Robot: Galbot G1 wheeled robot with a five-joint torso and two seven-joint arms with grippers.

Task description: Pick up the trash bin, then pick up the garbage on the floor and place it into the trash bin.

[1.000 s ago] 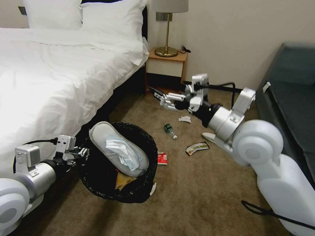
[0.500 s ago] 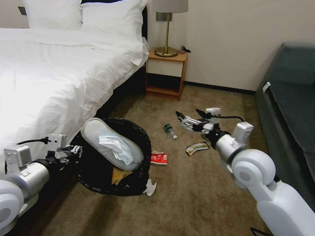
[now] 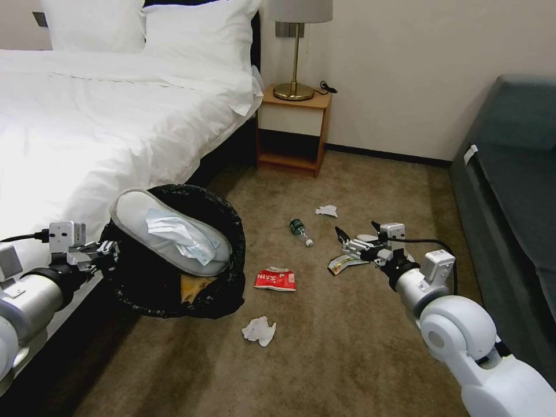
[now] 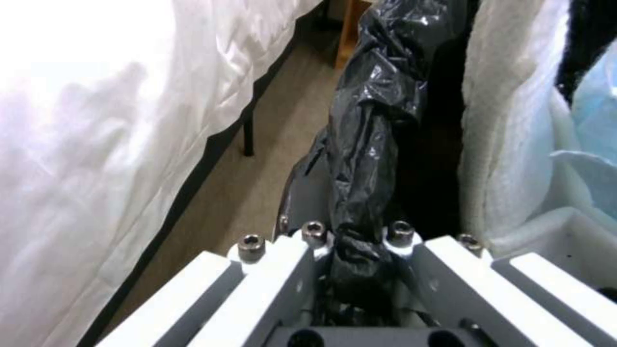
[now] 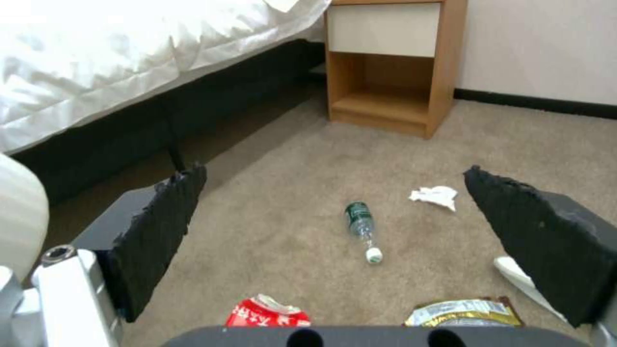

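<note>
**Head view: bin held aloft, litter waiting on the carpet**

We hold the trash bin in the left gripper, which pinches a bunched fold of its crinkly black liner at the rim, beside the bed. We judge it light but floppy there, so the bag could slip. Inside lie a white slipper with a crumpled pale blue face mask on top, and something tan beneath.

Our right gripper hovers well above the floor with its jaws spread wide, not yet down at the yellow-silver wrapper. That wrapper looks thin and slick; we would nip an edge. Nearby lie a crumpled tissue and the red wrapper; farther off, the green bottle, small and apt to roll, best taken across its body, then another tissue.
</note>
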